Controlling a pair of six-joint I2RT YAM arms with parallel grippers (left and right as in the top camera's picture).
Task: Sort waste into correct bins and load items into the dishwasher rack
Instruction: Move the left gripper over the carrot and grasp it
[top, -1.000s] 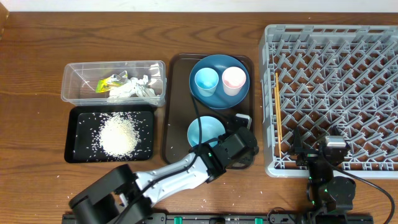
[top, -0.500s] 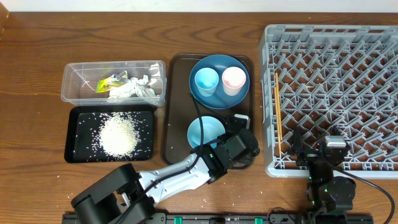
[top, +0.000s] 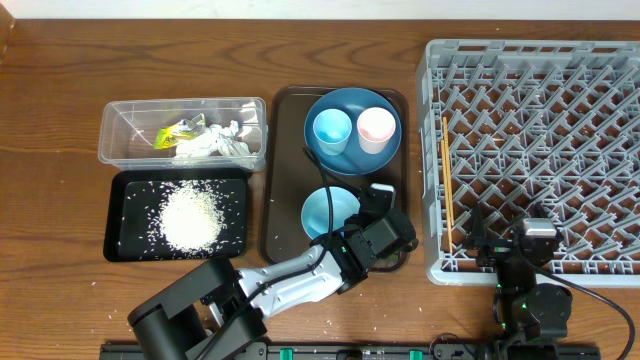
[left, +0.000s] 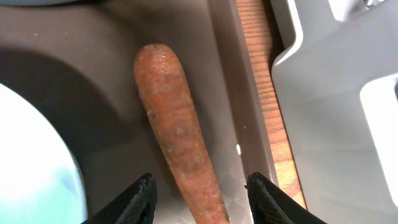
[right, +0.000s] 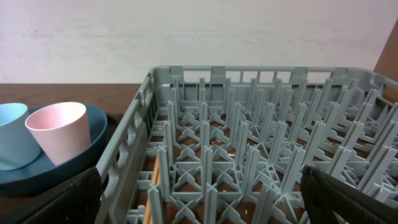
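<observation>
Grey-white links of the left arm (top: 290, 272), from above: stretched on a slant from the near table edge to the near right corner of the brown serving tray (top: 285, 170), wrist bent down, left gripper (top: 385, 200) just right of the light-blue bowl (top: 322, 212). Right arm (top: 525, 300) folded low at the near right, right gripper (top: 510, 228) over the near rim of the dishwasher rack (top: 540, 130). Farther along the tray, 1 dark-blue plate (top: 352, 163) bearing the light-blue cup (top: 332, 130) and the pinkish-white cup (top: 376, 128). Tissue (top: 215, 145) and wrapper (top: 178, 132) in the clear tub (top: 115, 112); rice (top: 190, 215) in the black tray (top: 125, 240).

From the left wrist: 2 fingers (left: 140, 199) half spread, astride the thin end of the carrot (left: 171, 112), a gap showing on either side, nothing pinched. Carrot flat on the tray floor, along its right wall, bowl to its left.

From the right wrist: 2 fingers (right: 50, 199) spread wide, holding nothing, level with the rack's pegs and pointing along the crate; both cups on the plate off to the left.
</observation>
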